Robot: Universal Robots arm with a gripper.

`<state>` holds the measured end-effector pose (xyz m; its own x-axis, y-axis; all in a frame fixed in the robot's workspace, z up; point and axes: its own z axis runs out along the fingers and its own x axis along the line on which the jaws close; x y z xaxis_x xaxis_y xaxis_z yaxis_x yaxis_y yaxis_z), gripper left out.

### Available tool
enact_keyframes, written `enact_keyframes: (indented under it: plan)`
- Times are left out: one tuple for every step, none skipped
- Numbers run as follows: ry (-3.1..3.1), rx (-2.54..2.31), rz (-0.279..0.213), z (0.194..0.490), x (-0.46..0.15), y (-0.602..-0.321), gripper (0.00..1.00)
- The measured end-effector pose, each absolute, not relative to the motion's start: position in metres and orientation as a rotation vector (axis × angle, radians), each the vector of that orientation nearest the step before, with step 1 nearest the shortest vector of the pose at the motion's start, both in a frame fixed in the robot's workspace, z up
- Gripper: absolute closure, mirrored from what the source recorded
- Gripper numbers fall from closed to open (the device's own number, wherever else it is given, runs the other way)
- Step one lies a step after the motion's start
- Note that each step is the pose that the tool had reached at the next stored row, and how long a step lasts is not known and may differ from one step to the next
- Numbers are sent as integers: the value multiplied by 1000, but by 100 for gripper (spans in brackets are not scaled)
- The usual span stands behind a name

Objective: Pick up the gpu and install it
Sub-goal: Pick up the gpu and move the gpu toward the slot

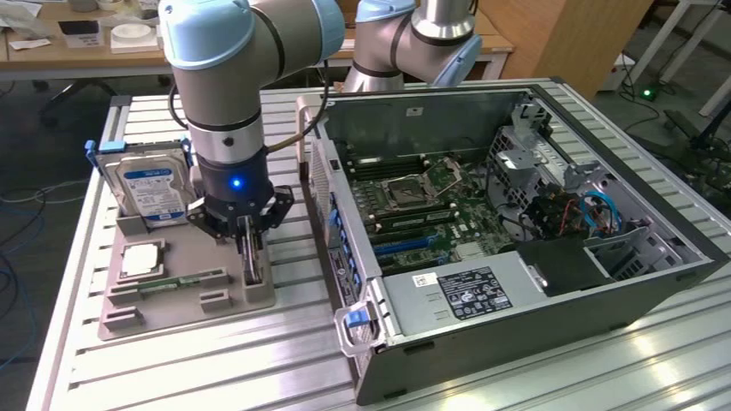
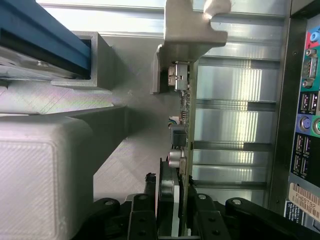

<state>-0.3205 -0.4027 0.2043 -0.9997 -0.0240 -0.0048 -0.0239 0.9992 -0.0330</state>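
Note:
The gpu [image 1: 250, 267] stands on edge in a slot of the grey fixture tray [image 1: 228, 301], on the exterior view's left of the open computer case [image 1: 537, 282]. My gripper [image 1: 246, 244] comes straight down onto the card's upper edge. In the wrist view the gpu [image 2: 183, 115] is edge-on, with its metal bracket [image 2: 192, 30] at the far end. My gripper [image 2: 172, 212] has one black finger against each face of the card, shut on it. The card still rests in the tray slot.
A blue-labelled hard drive [image 1: 154, 190] stands upright at the tray's back, close to my wrist. A processor [image 1: 139, 259] and a green memory stick [image 1: 181, 281] lie on the tray. The case's rear ports [image 2: 307, 105] are beside the card. A second arm [image 1: 425, 38] stands behind the case.

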Motion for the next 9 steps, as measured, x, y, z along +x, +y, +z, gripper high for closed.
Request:
enact_keyframes:
  plan:
    - [3136,-38,-52,204,-320,-403,66]
    - [3136,-38,-52,204,-320,-403,66]
    - [3136,-38,-52,204,-320,-403,66]
    - [3136,-38,-52,204,-320,-403,66]
    - [3136,-37,-52,204,-320,-403,66]
    - [3136,-38,-53,204,-320,-403,66]
    - [3136,-38,-53,204,-320,-403,66]
    - [3136,-38,-53,204,-320,-403,66]
    - [3136,-37,-53,204,-320,-403,66]
